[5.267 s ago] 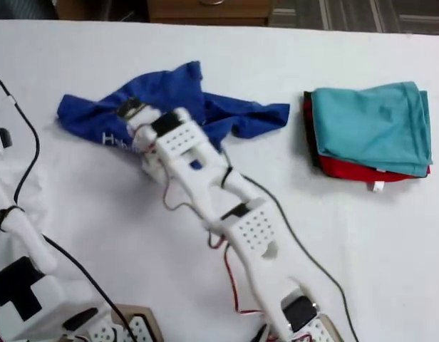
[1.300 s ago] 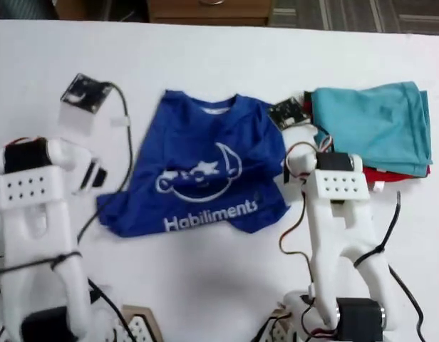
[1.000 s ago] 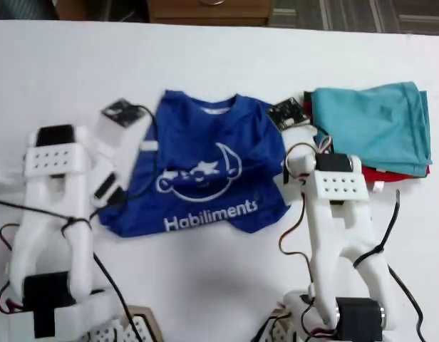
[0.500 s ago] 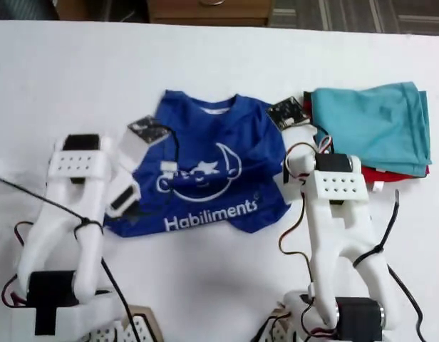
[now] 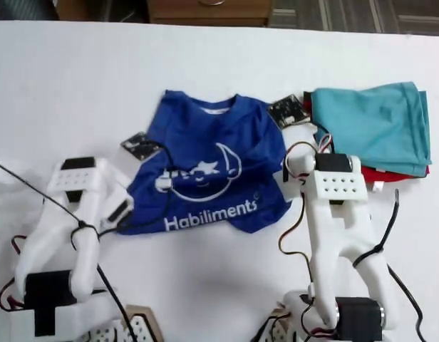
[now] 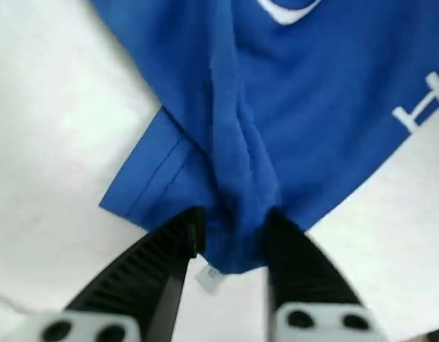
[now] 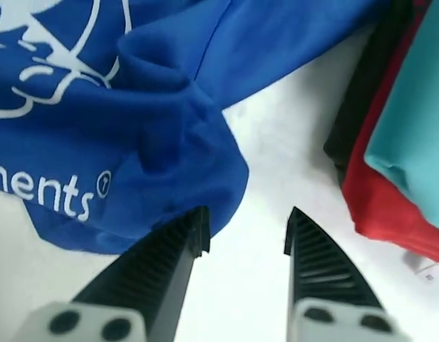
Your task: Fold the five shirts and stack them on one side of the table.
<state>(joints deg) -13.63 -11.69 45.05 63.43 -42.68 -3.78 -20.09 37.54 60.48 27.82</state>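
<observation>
- Up close, left tool [image 6: 230, 229] pinches the blue shirt [image 6: 326, 107] at a bunched edge.
- Right tool [image 7: 244, 228] hangs spread over desk [image 7: 276, 142].
- Overhead, teal shirt [image 5: 369, 125] lies on red shirt [image 5: 345, 169].

Two arms bent forward over the table, seen from above and from the wrists.
The left arm [image 5: 66, 214] leans in toward the middle, its left gripper [image 6: 232, 239] pinched on a fold of the blue shirt [image 6: 291, 107]. The right arm [image 5: 338, 214] stands straight, the right gripper [image 7: 244, 228] pointing down with jaws parted, seemingly holding nothing.
</observation>
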